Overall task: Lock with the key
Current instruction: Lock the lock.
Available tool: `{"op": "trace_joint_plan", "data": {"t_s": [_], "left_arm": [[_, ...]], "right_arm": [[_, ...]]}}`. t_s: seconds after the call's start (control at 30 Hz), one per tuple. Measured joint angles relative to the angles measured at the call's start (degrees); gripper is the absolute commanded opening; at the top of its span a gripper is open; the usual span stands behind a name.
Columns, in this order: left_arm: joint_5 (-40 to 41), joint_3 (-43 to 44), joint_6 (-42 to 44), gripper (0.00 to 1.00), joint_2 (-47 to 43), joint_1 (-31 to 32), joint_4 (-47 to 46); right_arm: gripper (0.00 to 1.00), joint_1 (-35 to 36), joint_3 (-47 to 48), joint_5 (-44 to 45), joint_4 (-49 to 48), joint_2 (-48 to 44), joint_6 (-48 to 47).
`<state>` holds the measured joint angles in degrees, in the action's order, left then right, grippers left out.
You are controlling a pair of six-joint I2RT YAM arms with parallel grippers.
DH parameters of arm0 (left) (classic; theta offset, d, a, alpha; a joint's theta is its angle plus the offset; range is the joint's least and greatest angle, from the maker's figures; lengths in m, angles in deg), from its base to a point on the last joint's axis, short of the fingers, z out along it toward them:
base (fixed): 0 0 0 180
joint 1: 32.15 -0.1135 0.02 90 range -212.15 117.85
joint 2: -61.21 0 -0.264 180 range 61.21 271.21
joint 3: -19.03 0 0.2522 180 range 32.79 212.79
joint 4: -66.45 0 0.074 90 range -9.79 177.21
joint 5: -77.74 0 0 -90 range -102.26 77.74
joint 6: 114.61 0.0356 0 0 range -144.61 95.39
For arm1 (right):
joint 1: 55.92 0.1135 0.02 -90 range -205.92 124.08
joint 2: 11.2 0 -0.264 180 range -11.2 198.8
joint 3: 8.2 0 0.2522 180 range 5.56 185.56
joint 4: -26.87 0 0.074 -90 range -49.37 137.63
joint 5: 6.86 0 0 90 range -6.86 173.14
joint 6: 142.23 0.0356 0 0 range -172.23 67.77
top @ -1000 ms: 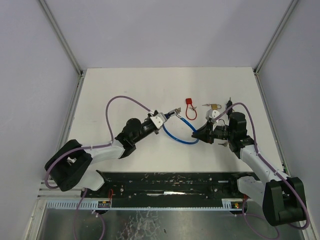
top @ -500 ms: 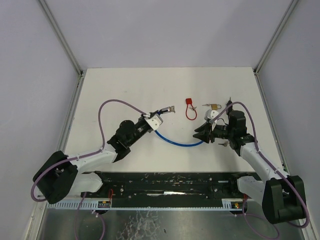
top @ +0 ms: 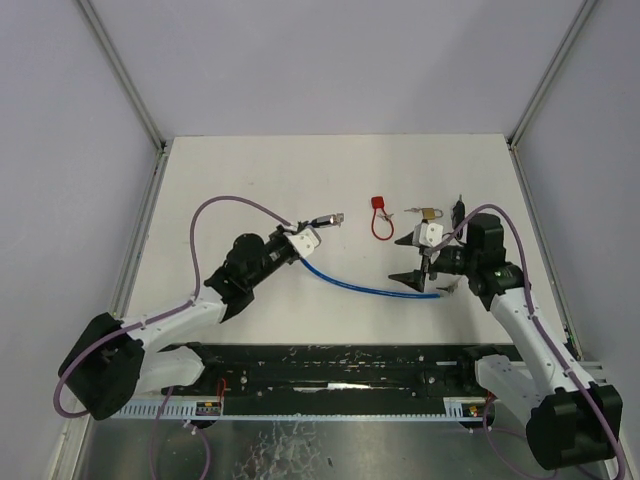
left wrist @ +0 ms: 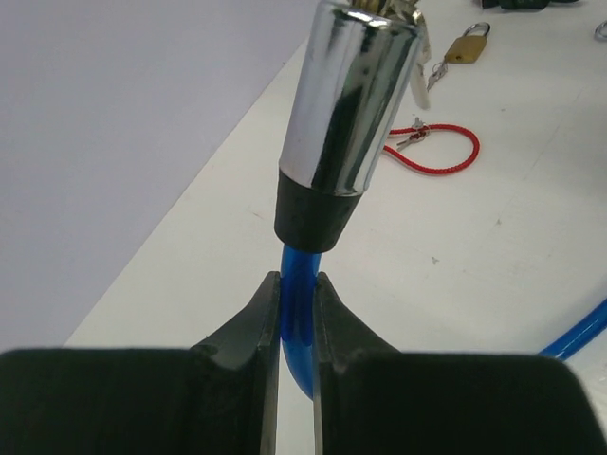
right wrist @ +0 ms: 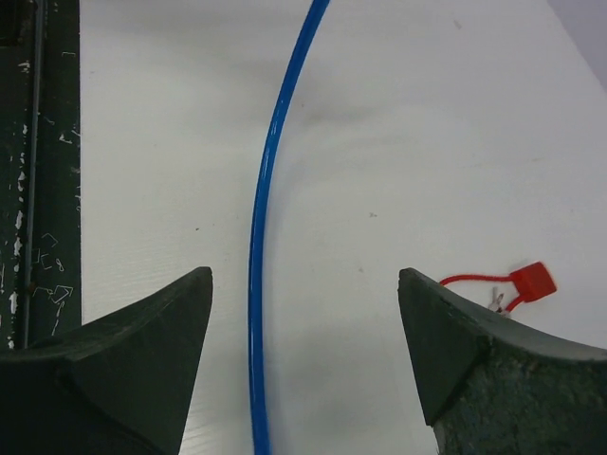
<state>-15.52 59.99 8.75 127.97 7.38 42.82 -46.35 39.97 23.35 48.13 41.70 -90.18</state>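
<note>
Right gripper (right wrist: 303, 277) hangs empty, jaws wide apart, over the blue cable (right wrist: 261, 237) trailing left-to-right across the table (top: 250, 170). Farther left, the left gripper (left wrist: 297, 289) is clamped on that cable just below the chrome lock head (left wrist: 356, 95), which points right.

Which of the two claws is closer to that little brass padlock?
Right. The right gripper hangs open just on the near side of the brass padlock. The left gripper, shut on the blue cable, is well off to the padlock's left, past the red loop.
</note>
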Motion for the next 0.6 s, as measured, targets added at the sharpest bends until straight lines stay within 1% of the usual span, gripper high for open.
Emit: {"op": "trace_joint_plan", "data": {"t_s": [0.03,0.1,0.2,0.3,0.4,0.5,0.6], "left_arm": [[-1.0,1.0,0.1,0.01,-0.4,-0.7,2.7],[-2.7,3.8,0.4,0.01,-0.7,-1.8,7.8],[-4.8,9.0,1.0,0.01,-0.8,-2.5,14.6],[-6.0,11.5,1.0,0.01,-1.3,-2.5,16.7],[-6.9,11.6,1.0,0.01,-2.2,-2.3,18.3],[-7.3,10.8,1.0,0.01,-3.6,-1.3,19.7],[-10.0,9.0,1.0,0.00,-6.1,0.0,21.3]], "right_arm": [[0.89,0.0,1.0,-0.5,1.6,-0.3,-1.8],[0.99,0.0,4.1,-1.8,6.1,-0.6,-6.9],[0.99,0.0,10.0,-3.8,14.5,-0.6,-16.8],[0.99,0.0,19.4,-5.7,25.7,0.7,-29.6],[0.99,0.1,27.0,-6.8,32.7,1.7,-38.1],[0.99,0.1,27.9,-9.4,34.4,0.3,-43.3],[0.99,0.4,21.8,-13.4,30.3,-3.0,-42.7]]}}
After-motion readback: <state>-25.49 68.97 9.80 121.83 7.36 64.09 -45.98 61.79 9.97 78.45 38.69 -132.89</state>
